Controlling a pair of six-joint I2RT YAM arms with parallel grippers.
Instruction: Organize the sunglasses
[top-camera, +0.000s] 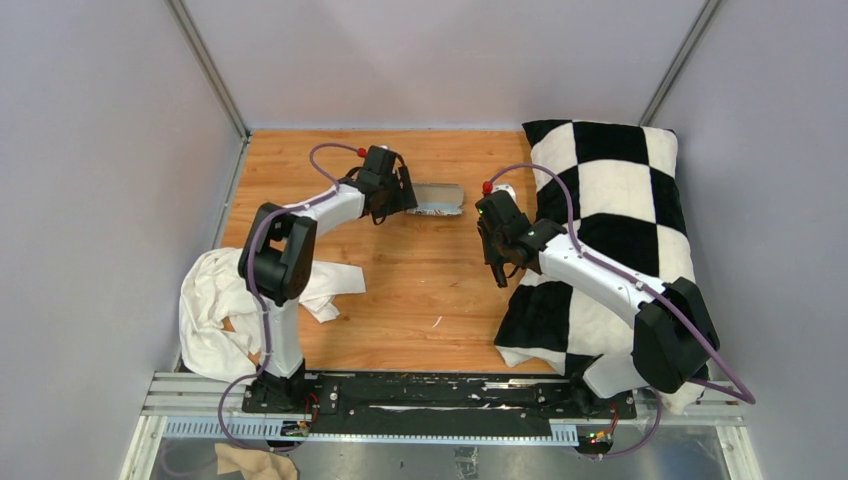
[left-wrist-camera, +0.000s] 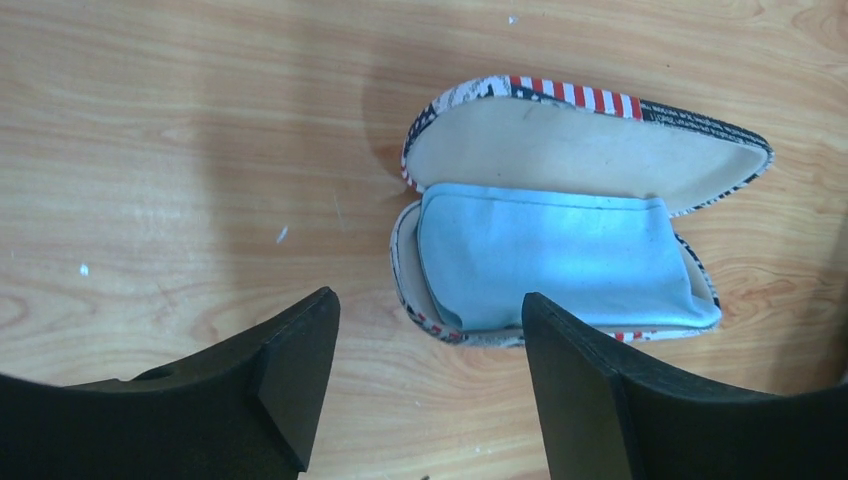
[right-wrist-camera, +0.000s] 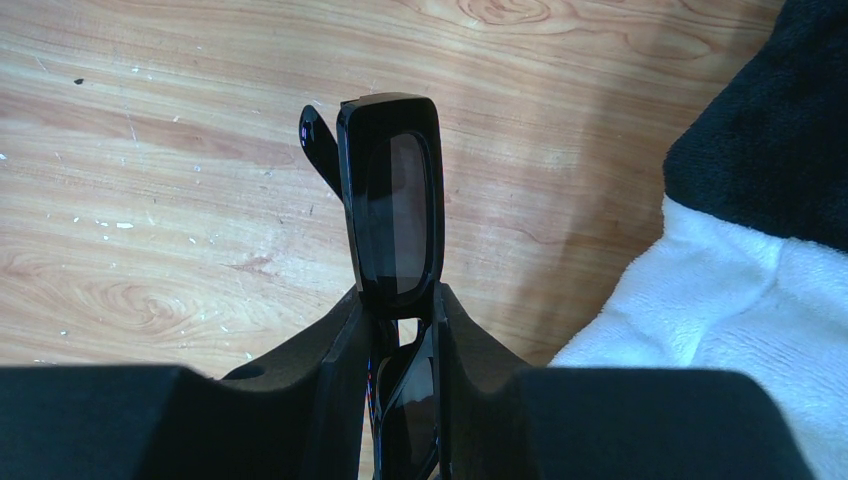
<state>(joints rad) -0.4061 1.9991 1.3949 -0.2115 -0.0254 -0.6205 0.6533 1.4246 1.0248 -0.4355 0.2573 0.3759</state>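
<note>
Now right gripper (right-wrist-camera: 398, 303) clamps sunglasses (right-wrist-camera: 395, 200); case (left-wrist-camera: 580, 150) open.

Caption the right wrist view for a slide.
Right fingers clamp the folded sunglasses, wooden table beyond, checkered pillow at right.

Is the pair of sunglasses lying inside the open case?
No, the case holds only a blue cloth; the right gripper grips the sunglasses.

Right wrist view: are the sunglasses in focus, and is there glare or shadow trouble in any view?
Right wrist: sunglasses sharp, a dull sheen on the lens. Left wrist: case and blue cloth crisp, a soft shadow on the table left of them. Top external: even light, case small and washed pale.
</note>
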